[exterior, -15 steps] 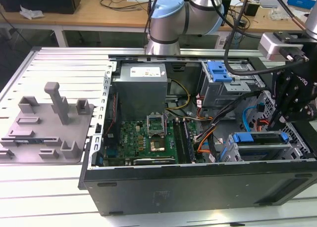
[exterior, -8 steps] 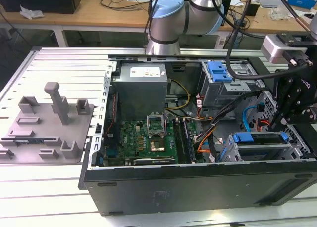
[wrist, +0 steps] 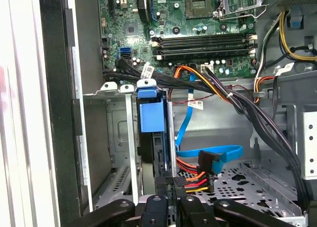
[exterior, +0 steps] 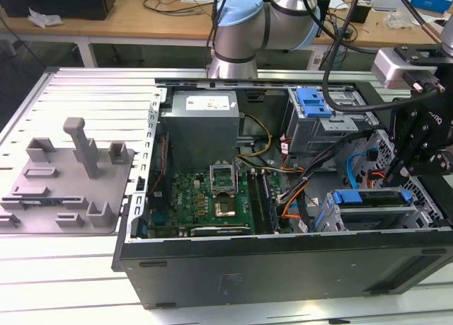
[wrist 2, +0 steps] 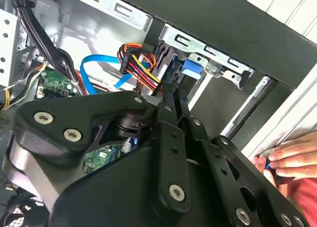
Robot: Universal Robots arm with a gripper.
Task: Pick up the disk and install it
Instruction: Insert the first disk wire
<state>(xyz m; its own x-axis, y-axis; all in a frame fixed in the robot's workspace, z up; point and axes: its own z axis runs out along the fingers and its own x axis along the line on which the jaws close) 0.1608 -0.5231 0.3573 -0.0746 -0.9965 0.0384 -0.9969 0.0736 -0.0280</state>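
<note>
Black gripper [exterior: 403, 170] is angled down into dark open computer case [exterior: 283, 268]; claw is closed narrowly beside flat silver-metal disk [wrist: 150, 115], blue-carrier-framed, slotted edgewise in grey metal bay [wrist: 116, 138].

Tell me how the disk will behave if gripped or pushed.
Probably stiff: the disk shows a rigid blue bracket around a metal body, so it shouldn't flex. Likely heavy for its size, being metal. Sitting edge-on between the cage walls, it should slide along the slot rather than tip, though nearby cables could snag it.
</note>
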